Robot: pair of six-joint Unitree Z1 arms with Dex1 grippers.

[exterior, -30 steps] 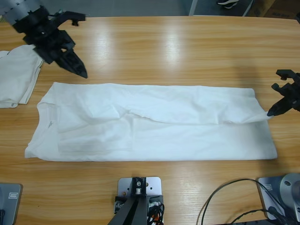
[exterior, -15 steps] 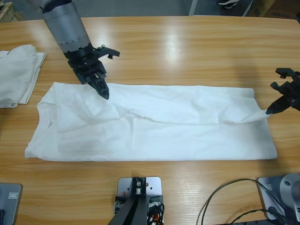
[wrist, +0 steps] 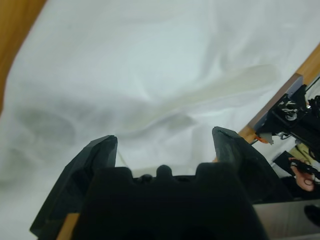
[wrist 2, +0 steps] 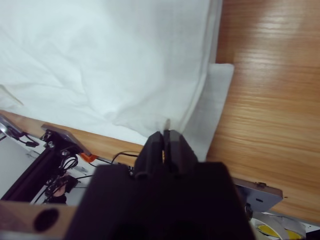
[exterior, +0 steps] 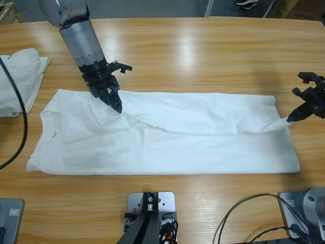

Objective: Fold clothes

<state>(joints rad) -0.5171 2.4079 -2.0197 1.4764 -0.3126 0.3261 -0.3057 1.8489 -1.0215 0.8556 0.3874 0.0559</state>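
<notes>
A white shirt (exterior: 162, 134) lies spread on the wooden table (exterior: 203, 51). The left gripper (exterior: 112, 99) stands over its upper left part, jaws apart. The right gripper (exterior: 293, 118) is clamped on the shirt's right corner. Another white garment (exterior: 18, 81) lies folded at the table's left edge.

I see my left gripper (exterior: 116, 104) down on the spread white shirt (exterior: 162, 134) while my right gripper (exterior: 293, 117) pinches its far corner.
</notes>
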